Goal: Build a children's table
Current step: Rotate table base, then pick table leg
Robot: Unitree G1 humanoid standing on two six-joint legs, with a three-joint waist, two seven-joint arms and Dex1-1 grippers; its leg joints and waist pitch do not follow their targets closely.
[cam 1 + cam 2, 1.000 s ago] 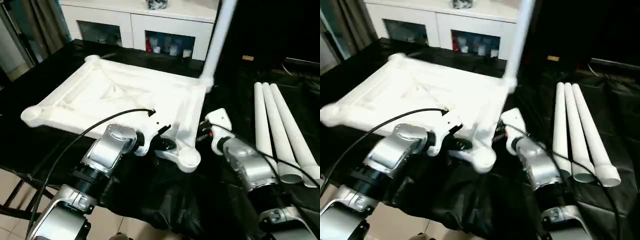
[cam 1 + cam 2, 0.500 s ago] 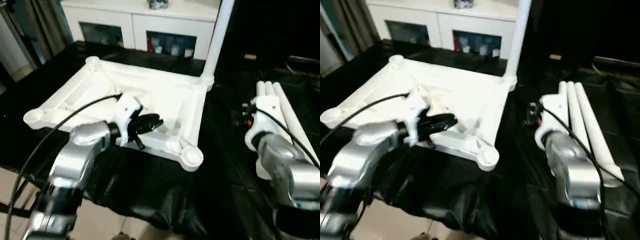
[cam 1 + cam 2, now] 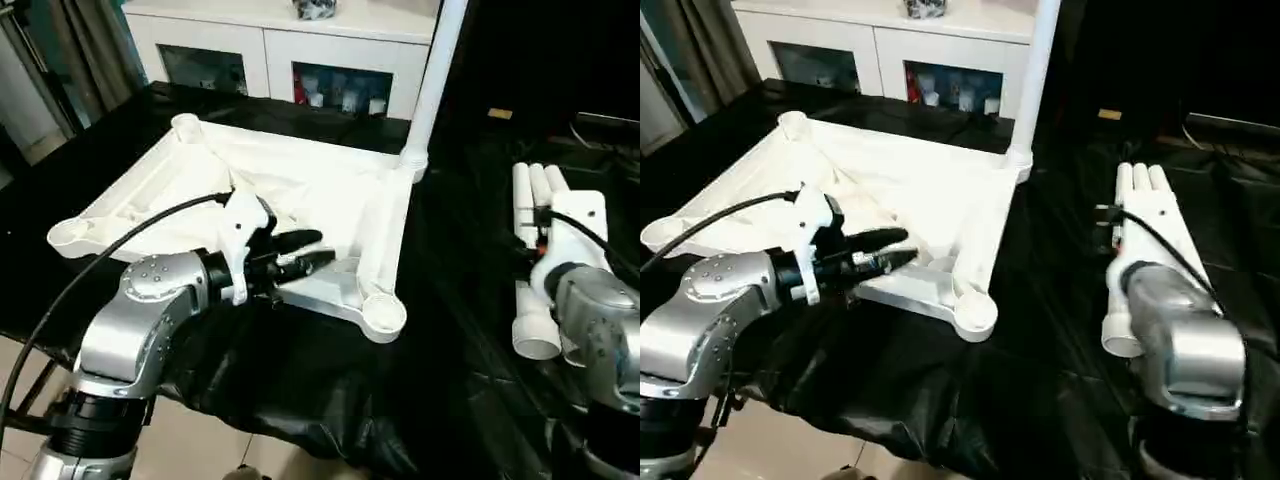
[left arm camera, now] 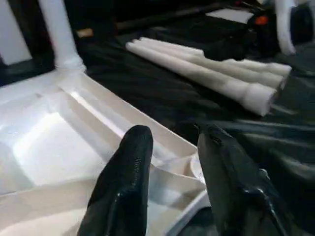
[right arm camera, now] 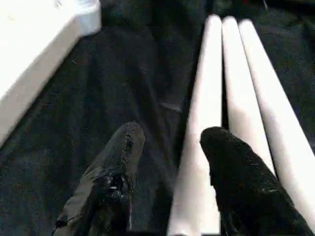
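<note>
Leg pickup: both claws open, empty.
Right claw [image 5: 170,142] hovers over loose legs [image 5: 236,98]; these look light, rigid, smooth: grip mid-shaft. Left claw [image 4: 172,142] above inverted table [image 3: 330,190].

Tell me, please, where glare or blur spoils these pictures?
Left wrist view: the tabletop glares white, its ribs washed out, and the left hand's fingers are soft. Right wrist view: the loose legs look slightly blurred. Head views: the black cloth shines in patches.

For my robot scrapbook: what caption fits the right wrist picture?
Open right tool hovers over three white legs lying side by side on black cloth.
</note>
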